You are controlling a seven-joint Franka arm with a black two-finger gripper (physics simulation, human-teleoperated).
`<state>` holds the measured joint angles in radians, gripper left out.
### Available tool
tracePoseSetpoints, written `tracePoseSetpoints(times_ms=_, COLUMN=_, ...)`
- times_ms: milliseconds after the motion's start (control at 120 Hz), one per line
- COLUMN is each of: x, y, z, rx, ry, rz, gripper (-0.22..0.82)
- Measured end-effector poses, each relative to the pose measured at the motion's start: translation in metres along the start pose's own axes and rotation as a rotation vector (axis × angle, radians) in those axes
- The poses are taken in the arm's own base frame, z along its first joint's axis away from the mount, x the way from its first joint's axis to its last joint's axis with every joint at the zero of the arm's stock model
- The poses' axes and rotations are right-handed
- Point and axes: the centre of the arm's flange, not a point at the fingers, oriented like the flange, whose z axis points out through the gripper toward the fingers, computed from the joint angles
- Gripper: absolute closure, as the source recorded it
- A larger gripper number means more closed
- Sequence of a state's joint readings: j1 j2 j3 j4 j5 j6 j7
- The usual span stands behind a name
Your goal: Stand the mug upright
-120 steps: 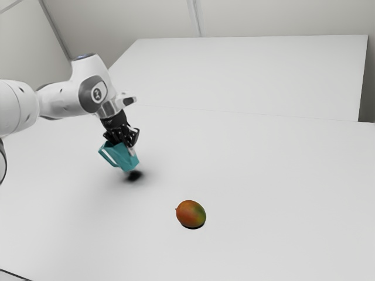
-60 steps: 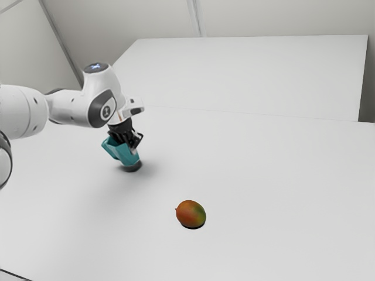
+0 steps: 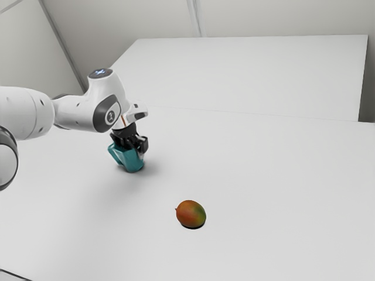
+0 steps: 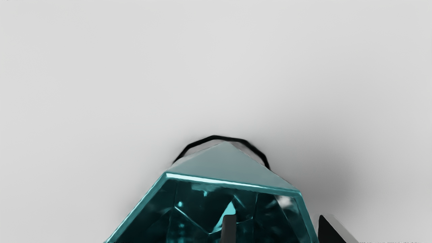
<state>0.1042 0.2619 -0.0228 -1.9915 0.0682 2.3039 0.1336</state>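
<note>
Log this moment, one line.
mug: near upright, slight lean possible | tool: at mug's rim | mango: on table, apart from mug

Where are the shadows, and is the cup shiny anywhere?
In the wrist view, a soft grey shadow blurs out on the table beside the cup, and a bright streak shines along its rim; in the exterior view, the fruit has a thin black shadow under its lower edge.
</note>
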Motion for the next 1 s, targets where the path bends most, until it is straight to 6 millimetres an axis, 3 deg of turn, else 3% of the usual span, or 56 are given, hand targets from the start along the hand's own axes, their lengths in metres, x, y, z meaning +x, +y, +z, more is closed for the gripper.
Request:
tracePoseSetpoints(times_ms=167, x=0.000, y=0.001, z=-0.012, rx=-0.002, ry=0.017, rz=0.010, gripper=0.19)
tracePoseSetpoints(times_ms=400, x=-0.003, y=0.005, z=-0.053, rx=0.003, ry=0.049, rz=0.026, gripper=0.06)
tracePoseSetpoints(times_ms=658, x=-0.008, y=0.014, z=-0.138, rx=0.021, ry=0.134, rz=0.046, gripper=0.02)
tracePoseSetpoints(times_ms=908, x=-0.001, y=0.040, z=-0.211, rx=0.031, ry=0.179, rz=0.095, gripper=0.01)
tracePoseSetpoints(times_ms=1000, x=-0.005, y=0.051, z=-0.228, rx=0.032, ry=0.169, rz=0.114, gripper=0.00)
